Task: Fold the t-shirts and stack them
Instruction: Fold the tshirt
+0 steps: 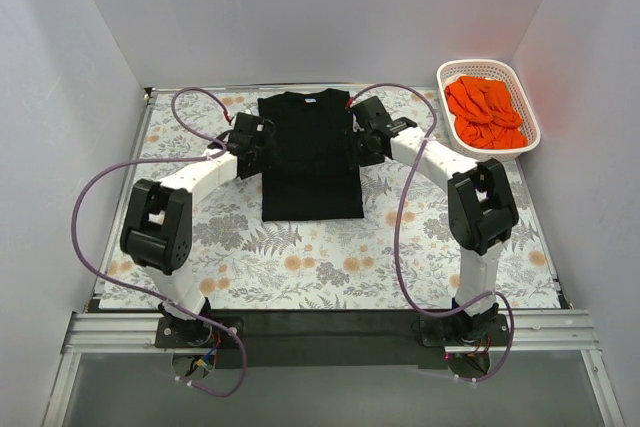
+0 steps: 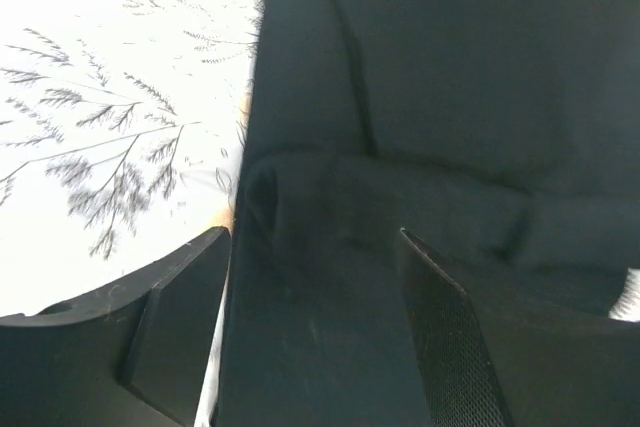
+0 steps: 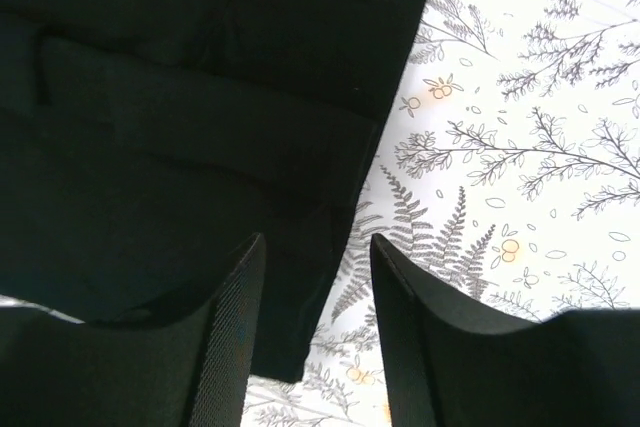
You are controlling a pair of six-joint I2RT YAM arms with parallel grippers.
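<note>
The black t-shirt (image 1: pixel 310 157) lies flat on the table's far middle as a long narrow rectangle with its collar at the far end. My left gripper (image 1: pixel 262 139) is at its left edge, open; in the left wrist view (image 2: pixel 315 282) the jaws stand apart over the black cloth (image 2: pixel 450 67) and a folded-in sleeve. My right gripper (image 1: pixel 352 139) is at the shirt's right edge, open; in the right wrist view (image 3: pixel 312 282) its jaws straddle the cloth's edge (image 3: pixel 200 147). Several orange t-shirts (image 1: pixel 487 113) lie crumpled in the basket.
A white lattice basket (image 1: pixel 531 110) stands at the back right corner. The table wears a floral fern-print cloth (image 1: pixel 320 257). White walls close in the left, back and right sides. Purple cables loop from both arms.
</note>
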